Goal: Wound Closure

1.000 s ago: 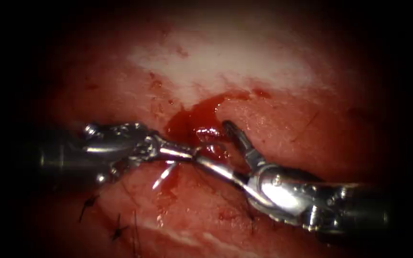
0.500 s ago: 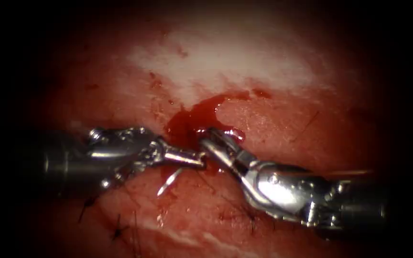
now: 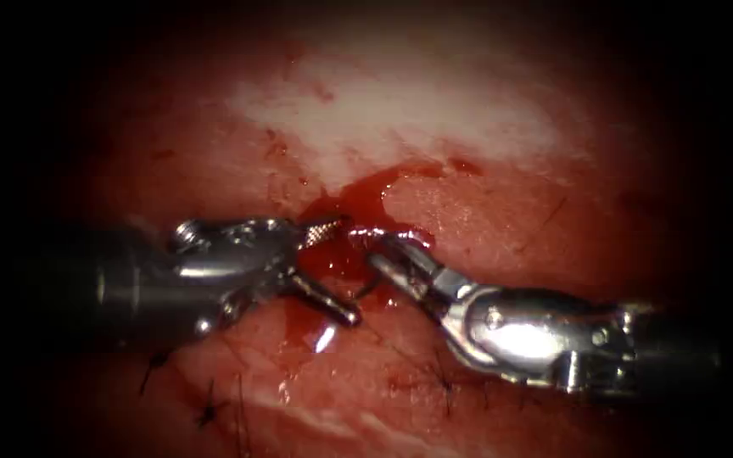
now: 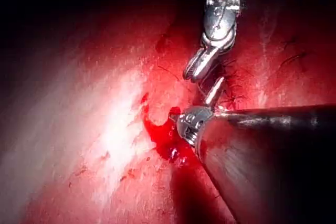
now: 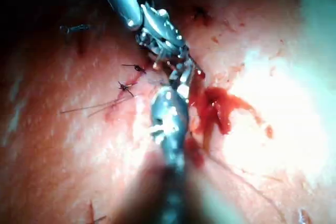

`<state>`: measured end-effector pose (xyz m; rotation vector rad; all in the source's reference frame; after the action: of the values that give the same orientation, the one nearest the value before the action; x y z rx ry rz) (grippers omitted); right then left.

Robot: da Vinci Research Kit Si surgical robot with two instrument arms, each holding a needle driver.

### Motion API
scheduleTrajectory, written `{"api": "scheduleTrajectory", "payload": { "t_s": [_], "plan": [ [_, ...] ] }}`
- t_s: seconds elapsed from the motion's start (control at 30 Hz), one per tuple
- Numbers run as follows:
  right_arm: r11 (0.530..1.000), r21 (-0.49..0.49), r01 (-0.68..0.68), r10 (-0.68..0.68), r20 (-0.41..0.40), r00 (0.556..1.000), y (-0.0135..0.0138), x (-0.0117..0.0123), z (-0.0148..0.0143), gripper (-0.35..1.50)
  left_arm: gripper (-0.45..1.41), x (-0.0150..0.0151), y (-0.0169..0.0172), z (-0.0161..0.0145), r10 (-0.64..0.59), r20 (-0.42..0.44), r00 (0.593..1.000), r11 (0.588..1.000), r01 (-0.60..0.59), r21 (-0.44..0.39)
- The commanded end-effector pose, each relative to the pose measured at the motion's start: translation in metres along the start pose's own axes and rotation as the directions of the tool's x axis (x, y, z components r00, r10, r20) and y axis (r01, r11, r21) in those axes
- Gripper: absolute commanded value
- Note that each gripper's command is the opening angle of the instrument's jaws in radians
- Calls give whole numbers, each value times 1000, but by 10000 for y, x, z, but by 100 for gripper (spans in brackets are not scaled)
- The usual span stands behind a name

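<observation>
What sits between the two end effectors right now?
Endoscope view: red fluid pooled in the cut, between the open left end effector and the right end effector.

Probably a surgical practice bench: cut tissue (image 3: 485, 212) under two tools.

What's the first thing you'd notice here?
The red fluid pooled in the cut, mid-tissue. Two shiny tools meet there: the left tool, jaws open, holds nothing; the right tool comes from the right. The needle glints just below; who holds it is unclear.
</observation>
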<state>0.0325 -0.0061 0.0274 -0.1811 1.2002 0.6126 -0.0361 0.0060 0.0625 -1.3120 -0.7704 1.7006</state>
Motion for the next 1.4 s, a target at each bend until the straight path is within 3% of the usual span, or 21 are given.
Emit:
{"api": "scheduleTrajectory", "payload": {
  "t_s": [0.03,0.1,0.2,0.27,0.3,0.37,0.5,0.7,1.03,1.4],
  "plan": [
    [999,25,27,-28,15,1000,5,0,3,-35,125,-7,-2,8,21,27,999,1000,-21,14],
    [991,80,108,-113,57,992,23,-3,0,-35,115,-16,-8,15,121,95,988,989,-128,69],
    [973,144,181,-189,42,981,37,-12,5,-35,34,-35,-18,31,250,150,957,960,-264,88],
    [952,174,252,-261,28,965,46,-17,12,-35,2,-47,-26,44,303,173,937,941,-323,102],
    [952,174,252,-261,28,965,46,-17,12,-35,2,-47,-26,44,303,173,937,941,-323,102],
    [931,193,311,-318,3,948,62,-21,22,-35,-16,-55,-35,54,328,174,929,932,-348,104],
    [890,226,395,-402,-17,915,74,-32,37,-35,-28,-69,-55,65,343,185,921,924,-366,108],
    [837,257,483,-495,-23,869,76,-53,45,-35,-20,-87,-80,69,359,226,906,913,-391,117],
    [791,231,567,-571,-57,819,75,-54,56,-35,-5,-90,-73,83,357,236,904,910,-394,131],
    [776,217,592,-568,-165,806,64,-50,80,-35,-11,-116,-101,85,335,302,893,911,-389,140]
  ]
}}
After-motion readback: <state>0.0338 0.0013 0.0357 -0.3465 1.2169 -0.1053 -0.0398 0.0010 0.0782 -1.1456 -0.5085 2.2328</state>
